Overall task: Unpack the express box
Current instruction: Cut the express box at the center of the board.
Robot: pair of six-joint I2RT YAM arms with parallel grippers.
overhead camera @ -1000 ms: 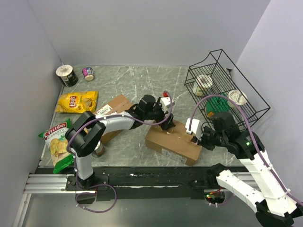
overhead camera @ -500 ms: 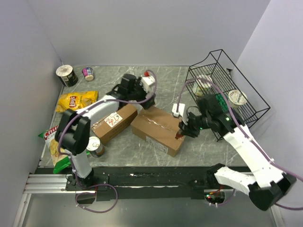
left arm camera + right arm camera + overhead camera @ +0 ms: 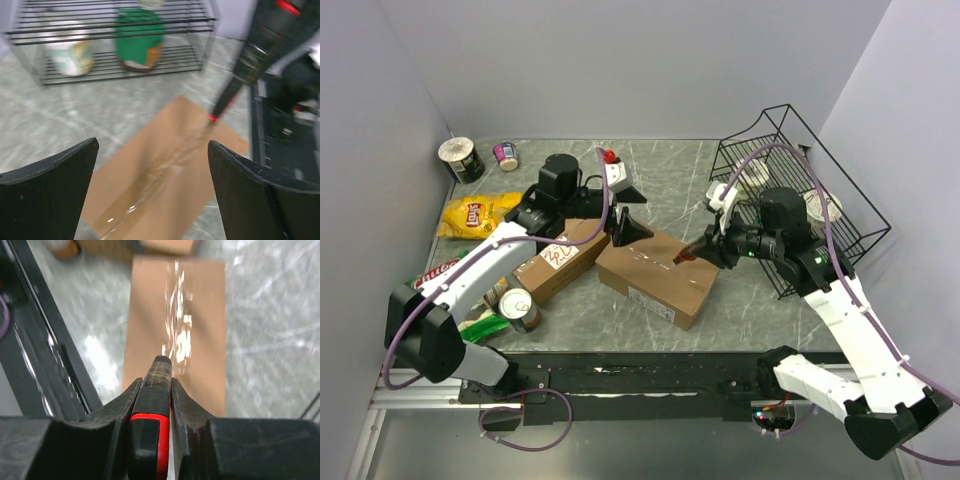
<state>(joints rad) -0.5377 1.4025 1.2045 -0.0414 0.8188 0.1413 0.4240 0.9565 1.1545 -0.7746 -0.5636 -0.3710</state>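
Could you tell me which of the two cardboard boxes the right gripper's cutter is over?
The tape-sealed box at the centre, under the cutter; the other box carries a white label with red scribble.

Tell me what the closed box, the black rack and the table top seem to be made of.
Box: brown cardboard, matte, with a glossy clear tape strip along its top.
Rack: thin wire, probably metal, black coated.
Table top: grey-green, white-veined like marble, slightly shiny; stone or laminate, cannot tell.
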